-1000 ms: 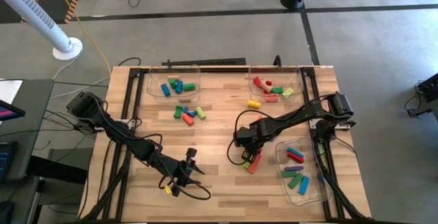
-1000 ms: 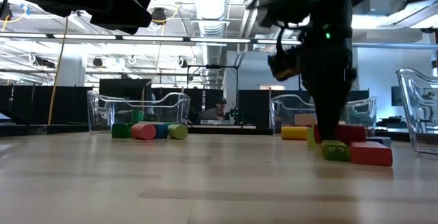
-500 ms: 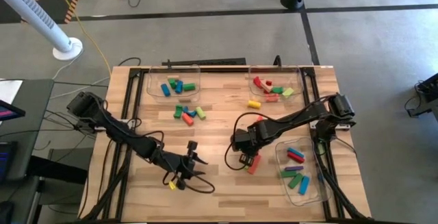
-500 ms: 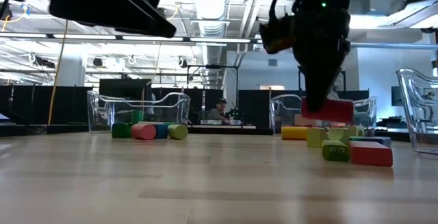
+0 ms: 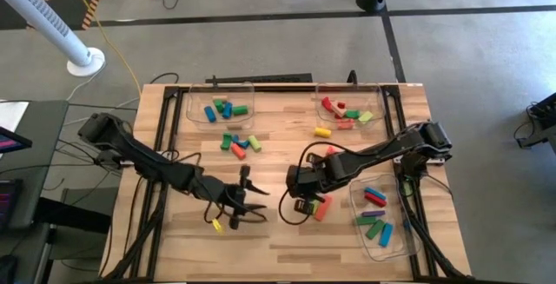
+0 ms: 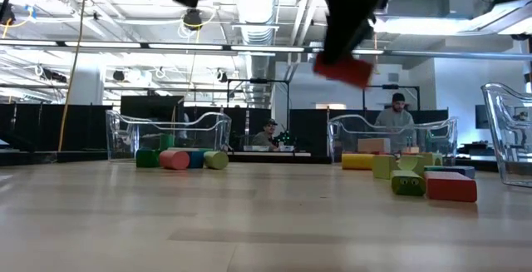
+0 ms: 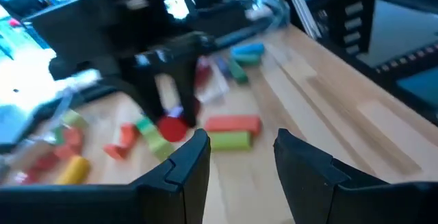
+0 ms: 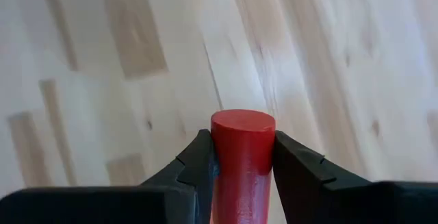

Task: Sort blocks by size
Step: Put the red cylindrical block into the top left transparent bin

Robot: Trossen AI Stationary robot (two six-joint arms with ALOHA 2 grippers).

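While the right gripper (image 8: 241,157) hangs above the table (image 5: 278,241) clamping a red cylinder (image 8: 241,148), the left gripper (image 7: 241,157) hovers higher, fingers parted and empty.

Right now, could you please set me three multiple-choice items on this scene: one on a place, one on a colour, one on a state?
1. Where is the red cylinder?
A. in a tray
B. between the right gripper's jaws
C. lying on the table

2. What colour is the small tag on the left gripper's cable?
A. yellow
B. blue
C. purple

3. How are the left gripper's jaws?
A. shut on a block
B. apart and empty
C. out of view

Key: 1 B, the right wrist view shows it clamped; 2 A, the high view shows yellow; 3 B, the left wrist view shows a bare gap.
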